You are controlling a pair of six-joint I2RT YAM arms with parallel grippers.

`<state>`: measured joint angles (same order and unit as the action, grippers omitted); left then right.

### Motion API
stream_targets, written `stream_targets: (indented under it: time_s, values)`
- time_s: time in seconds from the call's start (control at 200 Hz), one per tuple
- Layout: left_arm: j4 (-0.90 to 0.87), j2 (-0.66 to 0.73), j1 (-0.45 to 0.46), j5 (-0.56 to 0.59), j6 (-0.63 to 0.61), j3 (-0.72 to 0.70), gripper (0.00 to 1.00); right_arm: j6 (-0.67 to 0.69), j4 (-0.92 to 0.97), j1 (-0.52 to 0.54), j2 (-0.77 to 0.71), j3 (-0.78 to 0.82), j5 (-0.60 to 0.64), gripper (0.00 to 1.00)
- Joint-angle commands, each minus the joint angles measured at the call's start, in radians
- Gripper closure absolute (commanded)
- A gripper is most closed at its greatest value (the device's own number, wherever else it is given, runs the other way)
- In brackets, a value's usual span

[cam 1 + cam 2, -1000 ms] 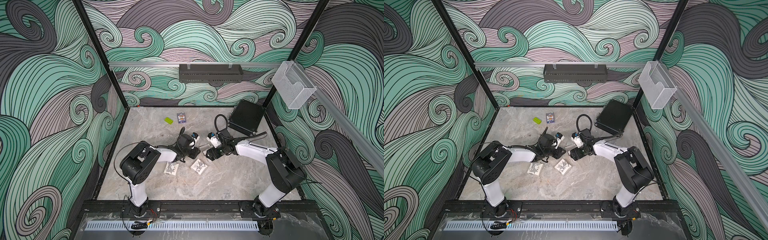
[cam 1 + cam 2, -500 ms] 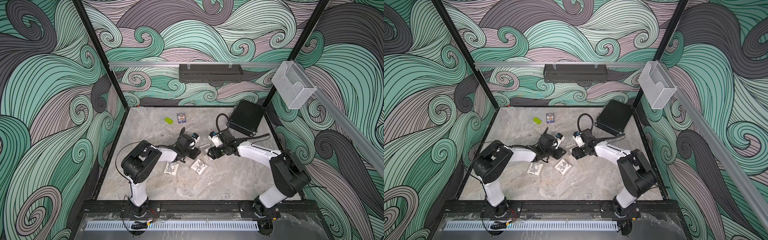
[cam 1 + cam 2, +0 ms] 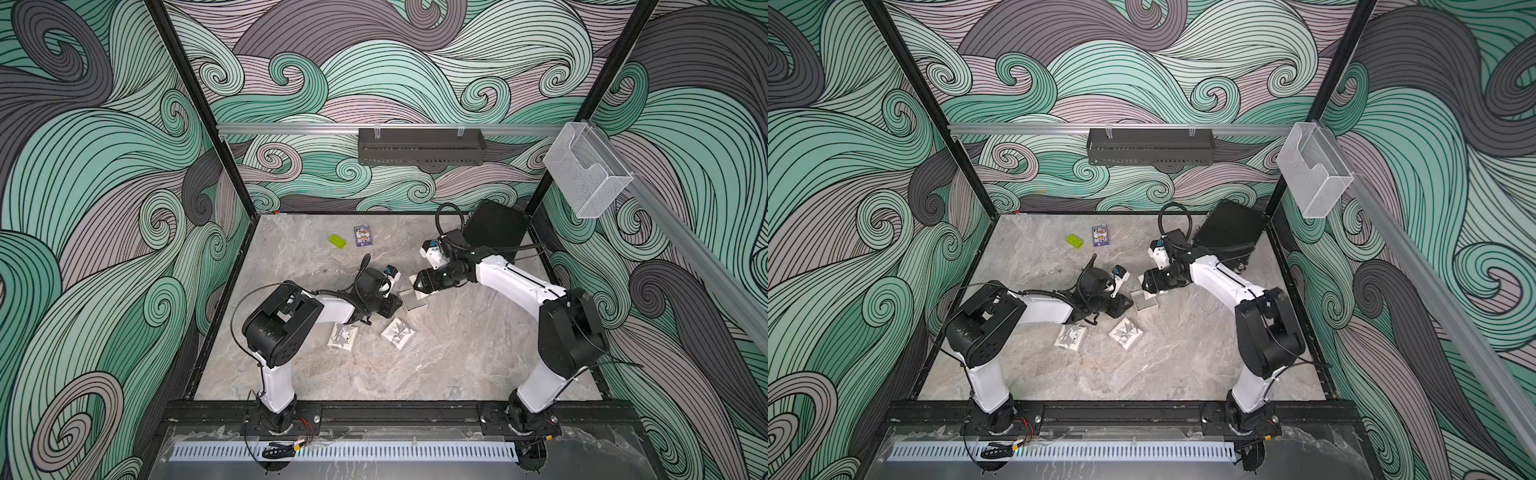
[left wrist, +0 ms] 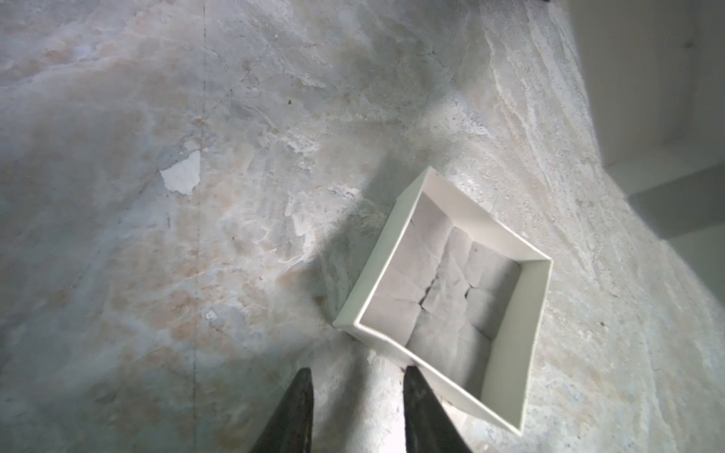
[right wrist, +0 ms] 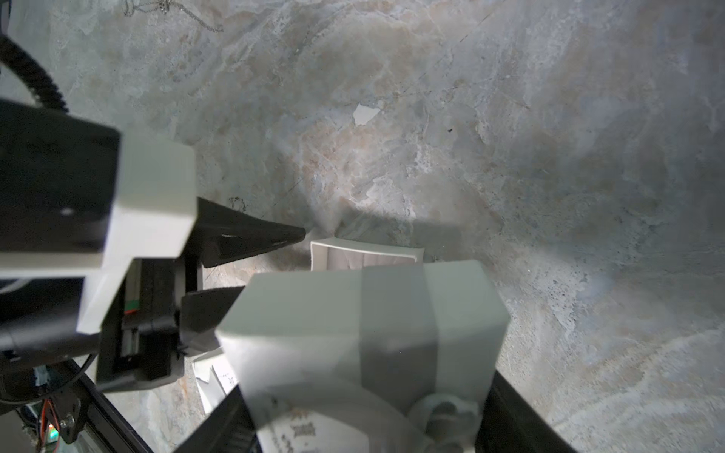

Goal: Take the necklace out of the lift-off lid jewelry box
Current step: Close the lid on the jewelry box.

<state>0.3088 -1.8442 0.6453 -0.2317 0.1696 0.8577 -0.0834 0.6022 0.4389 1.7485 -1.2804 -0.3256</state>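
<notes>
**A:** Where is the necklace (image 3: 322, 272)?

**B:** Out on the bare desk (image 3: 457, 353); a thin chain lying loose, well behind the left fingers (image 4: 423, 412) on the side away from the box; nothing touches it.

**A:** And the box?

**B:** The box (image 4: 525, 337) stands open just ahead of the left fingers; one fingertip is at its near corner, touching or only beside it, I cannot tell. Inside there is only the creased grey pad (image 4: 443, 290); no chain.

**A:** How do the fingers stand?

**B:** The left fingers are apart with only bare desk between them; they grip nothing. The right fingers (image 5: 518, 419) flank the lid (image 5: 365, 325), which is white with a grey band; they look clamped on its sides, and the lid is close by the box, on the side opposite the left fingers.

**A:** So how far along is it?

**B:** By my reading the main work is done — lid off, necklace out, box empty. What may be left is to set the lid down and draw both arms clear; that is a judgement, not something shown.

**A:** Anything else about?

**B:** Two closed white gift boxes lie near the left fingers, off to one side of them; a green block (image 3: 337, 241) and a small card (image 3: 363, 236) sit well apart from both pairs of fingers, beyond the necklace — none of it looks to be in play.
</notes>
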Motion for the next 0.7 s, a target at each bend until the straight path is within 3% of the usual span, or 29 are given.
stream_targets:
  time_s: [0.0,0.695]
  values:
    - [0.031,-0.003,-0.004,0.008,-0.014,0.02,0.62,-0.006,0.129,-0.003,0.053,-0.046,-0.068,0.3]
    - [0.061,-0.004,-0.004,0.03,-0.028,0.006,0.63,-0.009,0.171,-0.035,0.195,-0.147,-0.159,0.28]
